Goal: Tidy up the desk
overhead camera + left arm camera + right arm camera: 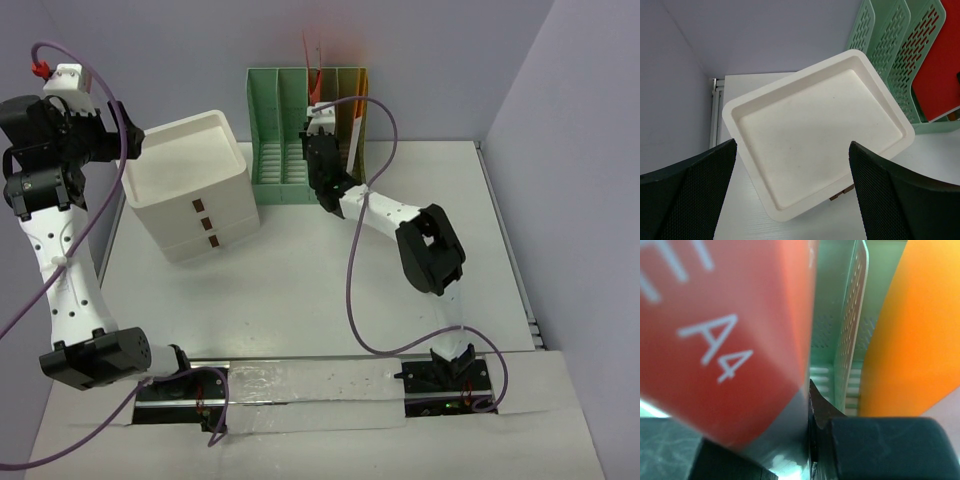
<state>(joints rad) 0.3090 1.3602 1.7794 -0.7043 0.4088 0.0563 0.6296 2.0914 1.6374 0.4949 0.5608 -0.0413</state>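
The white desk [300,290] carries a green slotted file holder [285,130] at the back. My right gripper [318,125] is at the holder, shut on a red A4 folder [312,62] that stands upright and sticks up above the slots. In the right wrist view the red folder [725,340] fills the left side, pinched at my right gripper [810,390], with a green divider [850,340] just behind. My left gripper [792,150] is open and empty, held high over the white three-drawer box [815,125]. The desk also shows in the left wrist view [940,155].
The white drawer box [195,185] stands at the back left of the desk beside the holder. An orange folder [910,340] sits in a right-hand slot [357,120]. Grey walls close in behind and to the right. Purple cables loop over the desk's middle.
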